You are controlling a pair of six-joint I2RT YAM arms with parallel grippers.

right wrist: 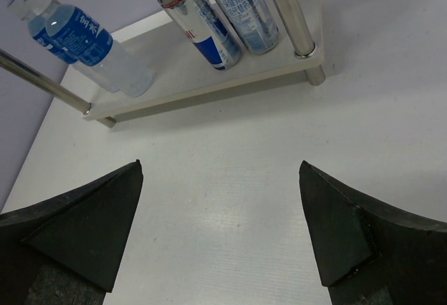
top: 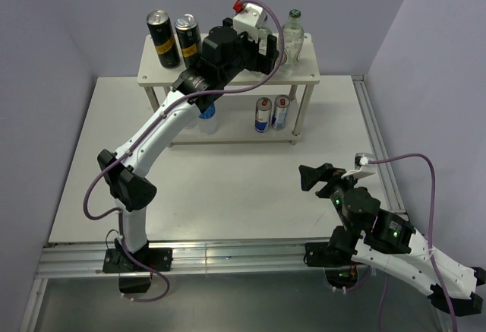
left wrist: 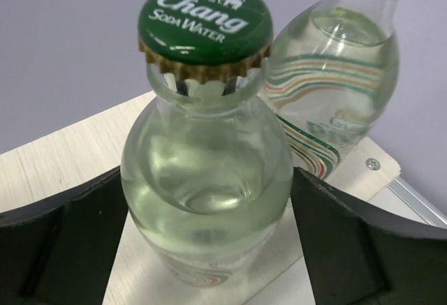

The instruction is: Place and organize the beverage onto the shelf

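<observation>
A clear green-capped bottle [left wrist: 206, 179] stands upright on the top board of the cream shelf [top: 152, 75]. My left gripper [left wrist: 207, 174] is open, with a finger close on either side of this bottle's body. A second green-capped bottle [left wrist: 335, 61] stands just to the right of it, near the board's right corner [top: 295, 37]. Two black yellow-marked cans [top: 163, 39] stand at the top board's left end. A blue-labelled water bottle [right wrist: 84, 43] stands on the lower board. My right gripper [right wrist: 221, 165] is open and empty, well above the white table at the front right [top: 319, 180].
Two slim cans [right wrist: 223, 12], one blue and red and one pale blue, stand on the lower board [right wrist: 209, 78] beside the right front leg [right wrist: 290, 12]. The white table [top: 228, 188] ends in a metal rail [top: 228, 254] in front.
</observation>
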